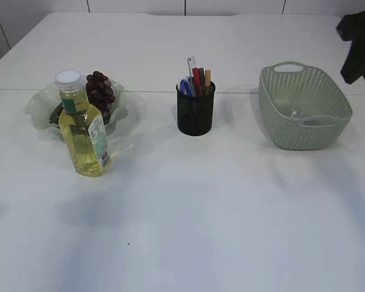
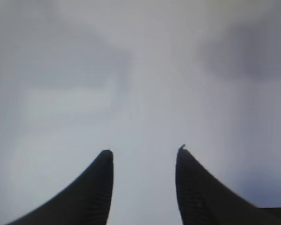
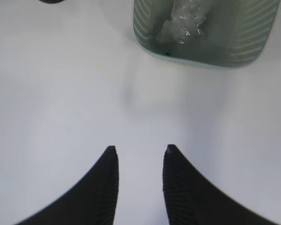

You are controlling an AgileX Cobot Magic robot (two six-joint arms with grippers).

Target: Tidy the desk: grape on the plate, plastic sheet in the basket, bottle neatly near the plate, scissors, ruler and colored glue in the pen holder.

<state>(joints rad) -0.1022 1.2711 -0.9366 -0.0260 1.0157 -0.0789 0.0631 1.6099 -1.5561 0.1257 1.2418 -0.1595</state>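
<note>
On the left of the white tabletop [image 1: 188,219] a clear wavy plate [image 1: 42,104] holds a bunch of dark grapes [image 1: 101,94]. A bottle [image 1: 83,125] of yellow liquid with a white cap stands upright just in front of the plate, partly covering its front rim. The left fingers [image 2: 144,152] appear only in the left wrist view: two dark tips standing apart with nothing between them, over a blurred pale surface; none of the task's things shows near them there.

In the middle stands a black mesh pen holder [image 1: 195,111], well apart from both the plate and the basket. Upright in it are blue-handled scissors [image 1: 186,87], a pale ruler [image 1: 191,64] and coloured sticks in red and tan [image 1: 202,79], which I take for the glue, though they are too small to be sure.

On the right sits a pale green basket [image 1: 304,109] with a handle at its far rim. The crumpled clear plastic sheet [image 3: 185,23] lies inside it, seen plainly from the right wrist. The right fingers [image 3: 139,149] hang open and empty above bare tabletop, with the basket ahead of them and slightly to the right, well apart; nothing lies between. A dark shape at the top right corner of the exterior view [image 1: 359,42] is my right gripper.
</note>
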